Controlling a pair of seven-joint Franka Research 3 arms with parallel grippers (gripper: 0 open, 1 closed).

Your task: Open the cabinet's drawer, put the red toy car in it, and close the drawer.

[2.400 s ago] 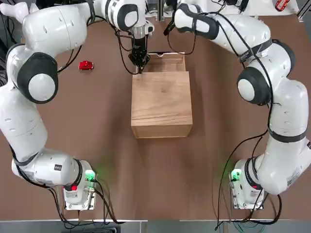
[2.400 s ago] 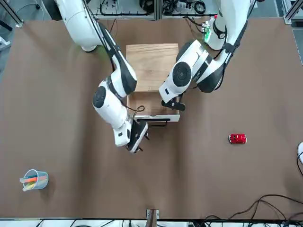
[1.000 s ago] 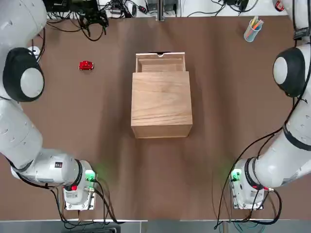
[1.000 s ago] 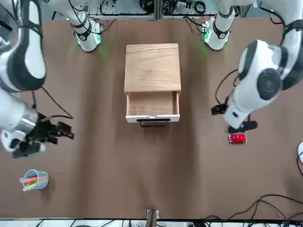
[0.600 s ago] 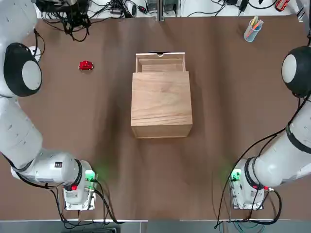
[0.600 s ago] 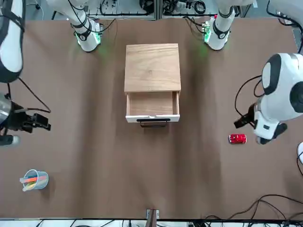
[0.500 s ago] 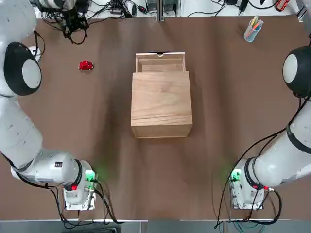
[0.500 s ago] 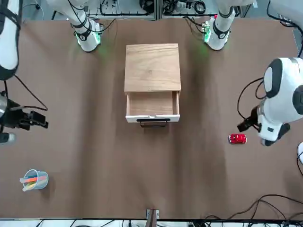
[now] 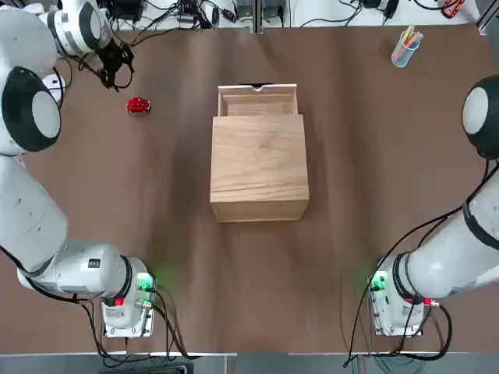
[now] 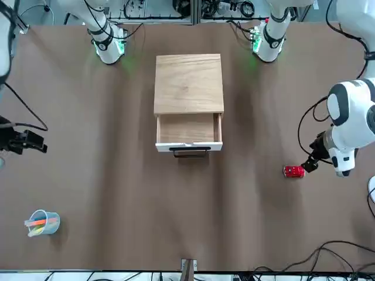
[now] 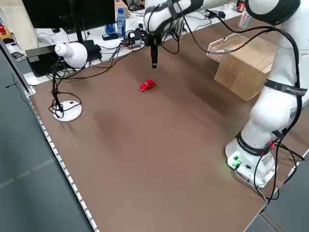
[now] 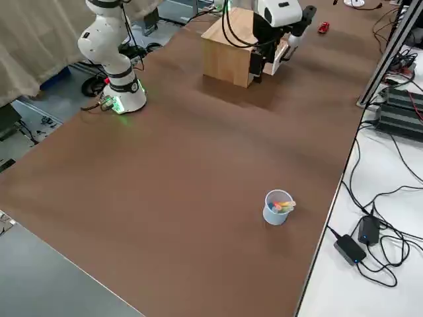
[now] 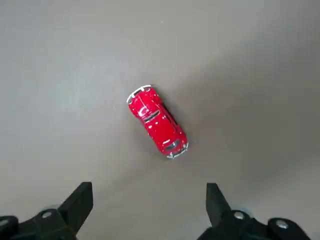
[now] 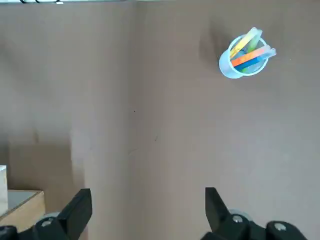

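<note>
Car (image 9: 139, 105) resting upright on the brown worktop (image 9: 351, 273), at ten o'clock from the cabinet in the top view. At the centre of that view, the pale wooden cabinet (image 9: 260, 160), plain-topped, with visible grain. Out from it toward twelve o'clock, the drawer (image 10: 186, 127), standing open, with a white front and a dark handle (image 10: 190, 152) in the front view. Up over the worktop near the car, at about eleven o'clock from it in the top view, the left claw (image 13: 150, 192): fingers spread wide, with nothing held. Also wide and without a load, the right claw (image 14: 149, 197), raised over the worktop at eight o'clock from the cabinet in the front view. Over at two o'clock from the cabinet in the top view, a light-blue cup (image 9: 405, 53) holding coloured markers (image 14: 252, 52). Red, glossy and rounded, the car, well apart from the drawer.
</note>
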